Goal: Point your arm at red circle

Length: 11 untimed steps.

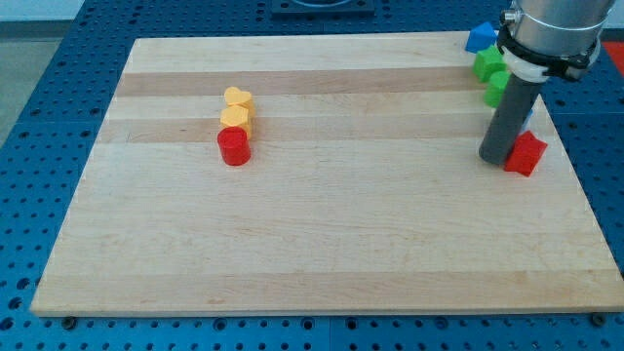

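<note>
Entering from the view's top right, arm (549, 27) cut off by the frame edge, only the grey metallic wrist section showing. White collar ring (539, 66) just beneath it. Below that, dark rod (513, 115) upright, but slanting down to the left in the view. My tip (497, 160) down at the board surface, far over on the view's right side, roughly mid-height in the frame. No gripper fitted.

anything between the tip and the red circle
Nothing: in the camera view, bare board lies between my tip and the red circle.
</note>
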### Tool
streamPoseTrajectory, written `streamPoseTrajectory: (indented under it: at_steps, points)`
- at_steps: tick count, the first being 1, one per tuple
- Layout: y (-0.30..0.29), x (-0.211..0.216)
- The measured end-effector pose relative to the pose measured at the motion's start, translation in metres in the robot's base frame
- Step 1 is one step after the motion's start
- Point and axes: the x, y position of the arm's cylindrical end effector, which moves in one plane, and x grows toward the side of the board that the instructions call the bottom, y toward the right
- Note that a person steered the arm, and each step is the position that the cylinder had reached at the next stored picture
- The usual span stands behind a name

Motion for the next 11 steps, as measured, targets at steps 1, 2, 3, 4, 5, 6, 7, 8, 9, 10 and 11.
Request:
streamPoseTrajectory:
  at_steps: [1,2,3,4,5,6,7,8,9,10,11]
  points:
    - [-0.038,0.011]
    - [-0.086,0.036]
    - [-0.143,0.052]
    - [-0.210,0.055]
    - [-0.281,0.055]
    - [-0.346,0.043]
    - [-0.396,0.013]
    - [-0.422,-0.021]
    - [-0.418,-0.036]
    - [-0.393,-0.036]
    - [-0.360,-0.036]
